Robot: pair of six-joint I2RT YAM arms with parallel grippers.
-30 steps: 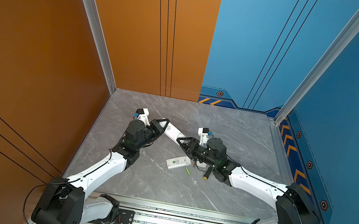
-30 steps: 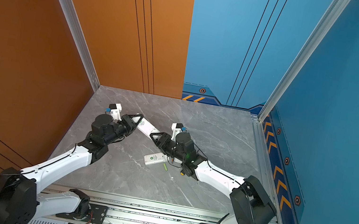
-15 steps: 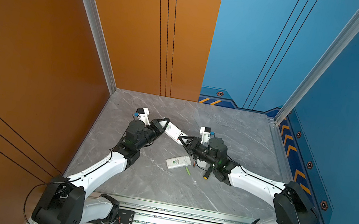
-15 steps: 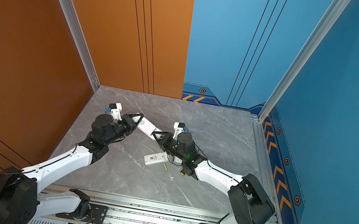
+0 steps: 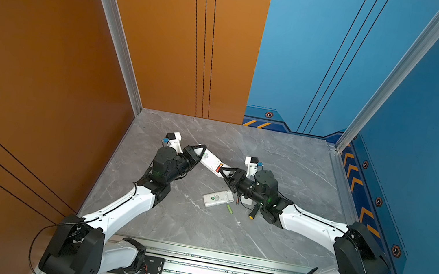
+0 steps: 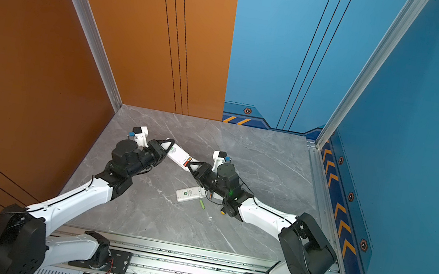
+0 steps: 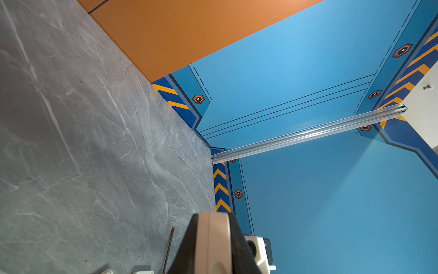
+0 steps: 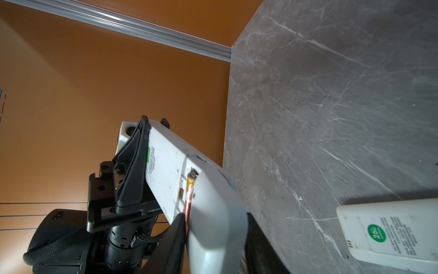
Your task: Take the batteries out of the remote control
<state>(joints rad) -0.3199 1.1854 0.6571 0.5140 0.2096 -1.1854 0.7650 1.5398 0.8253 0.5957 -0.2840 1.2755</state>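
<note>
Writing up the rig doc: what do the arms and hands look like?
Matched pair: left arm and right arm have white link shells, black joint housings, thin black cables. The left hand and right hand are black, triangular, open-framed.

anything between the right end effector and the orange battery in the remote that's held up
Yes. The battery cover lies over most of the orange-red battery, leaving only a sliver showing. The right end effector has its jaws on either side of that cover.
</note>
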